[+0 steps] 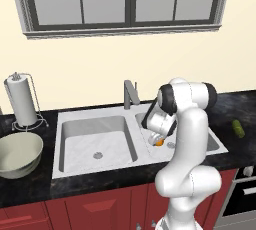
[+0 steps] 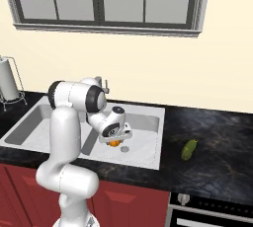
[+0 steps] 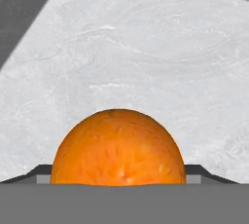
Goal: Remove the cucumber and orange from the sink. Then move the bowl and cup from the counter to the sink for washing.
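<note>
**Orange at the gripper, low in the right basin**

The gripper reaches down into the right basin of the sink, near its drain. The orange sits directly at the fingertips, just above the basin floor; in the hand view the orange lies dead centre between the two fingers, whose dark tips peek out on either side of it. Whether the fingers are clamped on the fruit or merely straddle it cannot be told.

The cucumber lies on the counter, to the right of the sink and well apart from the gripper. The bowl stands on the counter left of the sink, in front of a paper towel roll.
</note>
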